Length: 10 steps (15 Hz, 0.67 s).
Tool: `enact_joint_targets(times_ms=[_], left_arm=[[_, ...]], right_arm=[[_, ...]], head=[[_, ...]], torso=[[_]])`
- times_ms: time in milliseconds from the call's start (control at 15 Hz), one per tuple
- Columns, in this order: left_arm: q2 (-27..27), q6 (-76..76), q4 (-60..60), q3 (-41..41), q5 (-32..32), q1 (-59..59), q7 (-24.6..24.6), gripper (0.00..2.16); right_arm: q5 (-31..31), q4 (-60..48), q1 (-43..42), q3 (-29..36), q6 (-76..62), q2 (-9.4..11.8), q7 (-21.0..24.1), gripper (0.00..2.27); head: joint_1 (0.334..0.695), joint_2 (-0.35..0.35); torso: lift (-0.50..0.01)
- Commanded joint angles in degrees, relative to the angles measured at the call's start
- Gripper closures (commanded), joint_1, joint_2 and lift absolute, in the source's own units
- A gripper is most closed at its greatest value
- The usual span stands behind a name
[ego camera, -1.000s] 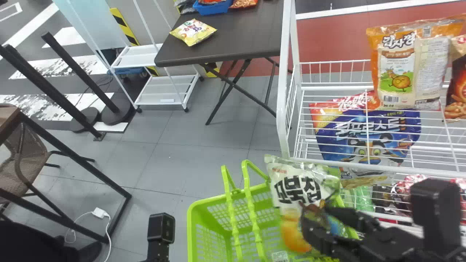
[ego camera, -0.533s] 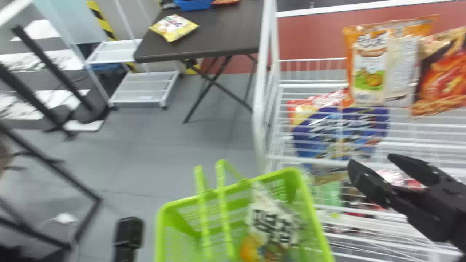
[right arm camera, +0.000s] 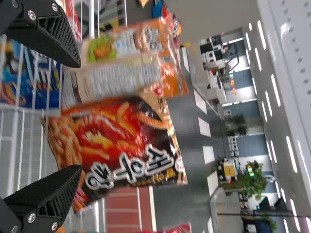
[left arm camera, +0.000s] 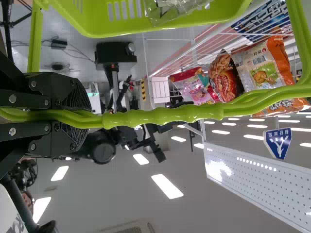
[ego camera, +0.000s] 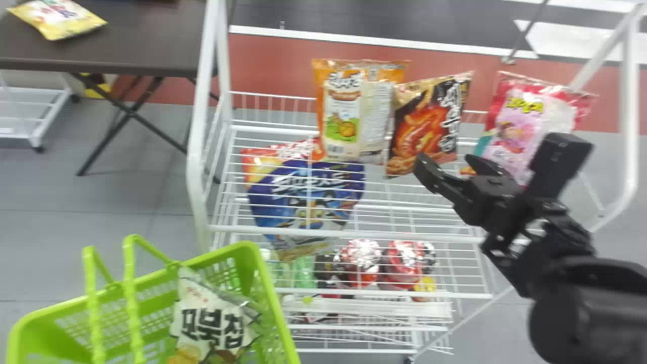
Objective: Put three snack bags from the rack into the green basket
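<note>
In the head view my right gripper stands open over the rack, near the front of a black-and-orange snack bag. The right wrist view has that bag beyond the spread fingers of the right gripper, not gripped. An orange-topped bag stands beside it, and a pink bag is farther right, partly behind the right arm. A white-and-green bag lies inside the green basket. My left gripper is shut on the basket's handle.
A blue bag with a red top lies at the rack's left. Lower shelves hold red-topped packages. The rack's white left post rises between basket and shelves. A dark table with a yellow bag is behind.
The head view has swung right. My right gripper let go of the white-and-green bag, which dropped into the basket, and moved away to the rack's standing bags.
</note>
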<state>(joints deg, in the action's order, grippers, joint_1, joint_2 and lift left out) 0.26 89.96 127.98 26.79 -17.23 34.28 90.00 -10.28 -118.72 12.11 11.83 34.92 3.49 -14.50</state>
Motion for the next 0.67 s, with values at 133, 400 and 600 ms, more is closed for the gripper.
enact_joint_targets(times_ms=[133, 400, 600], left_arm=[[-0.1, 0.1, -0.4, 0.0, -0.1, 0.1, 0.6, 2.15], [-0.2, 0.1, -0.4, 0.0, -0.1, 0.4, 0.6, 2.15], [-0.2, 0.1, -0.4, 0.0, -0.1, 0.5, 0.6, 2.15]], right_arm=[[8.9, 15.5, -10.5, -0.8, -8.2, 0.4, 0.0, 0.07], [15.6, 30.3, -19.7, -1.8, -12.6, 0.6, -1.0, 0.05], [16.1, 34.9, -22.0, -2.3, -12.5, 1.3, -2.8, 0.35]], head=[[0.695, -0.231], [0.695, -0.238], [0.695, -0.23]], torso=[[0.0], [0.0], [0.0]])
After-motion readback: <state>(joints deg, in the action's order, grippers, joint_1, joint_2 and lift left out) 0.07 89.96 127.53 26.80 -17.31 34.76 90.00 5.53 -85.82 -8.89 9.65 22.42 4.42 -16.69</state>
